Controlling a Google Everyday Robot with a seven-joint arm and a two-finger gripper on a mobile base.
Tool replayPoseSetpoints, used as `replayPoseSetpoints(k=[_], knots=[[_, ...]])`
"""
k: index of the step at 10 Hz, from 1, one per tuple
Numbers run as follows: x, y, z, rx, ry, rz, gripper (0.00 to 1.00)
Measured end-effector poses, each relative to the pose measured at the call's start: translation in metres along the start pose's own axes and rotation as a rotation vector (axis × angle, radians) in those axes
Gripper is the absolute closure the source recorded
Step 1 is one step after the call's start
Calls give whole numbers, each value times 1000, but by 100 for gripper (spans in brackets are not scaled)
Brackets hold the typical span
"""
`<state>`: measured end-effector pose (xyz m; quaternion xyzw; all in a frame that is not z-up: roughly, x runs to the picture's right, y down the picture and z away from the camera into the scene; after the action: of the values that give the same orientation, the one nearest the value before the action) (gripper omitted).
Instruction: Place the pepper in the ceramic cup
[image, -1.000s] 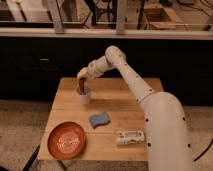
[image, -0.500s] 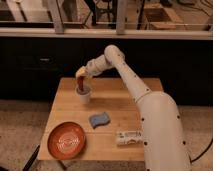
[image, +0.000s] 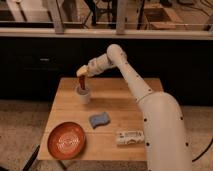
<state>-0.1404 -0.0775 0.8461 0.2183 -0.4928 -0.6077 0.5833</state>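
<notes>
The white ceramic cup (image: 83, 95) stands on the far left part of the wooden table (image: 120, 100). The dark-red pepper (image: 83, 83) hangs point-down, its lower end at or just inside the cup's rim. My gripper (image: 82, 73) is directly above the cup, at the end of the white arm that reaches in from the right, and holds the pepper by its top.
An orange-red round plate (image: 66, 140) lies at the near left corner. A blue-grey sponge (image: 99, 119) lies mid-table. A white labelled bottle (image: 130, 137) lies on its side near the front edge, next to my arm. A dark counter runs behind the table.
The gripper and pepper stay above the cup; the arm has shifted only slightly.
</notes>
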Motion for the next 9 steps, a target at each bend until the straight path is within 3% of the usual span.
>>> replayPoseSetpoints(k=[3,5,9], knots=[[-2,-3,-2,55,-20,-94,100],[-4,-2,-4,65,-16,-98,95],[-10,-4,-8,34,9,-111,57]])
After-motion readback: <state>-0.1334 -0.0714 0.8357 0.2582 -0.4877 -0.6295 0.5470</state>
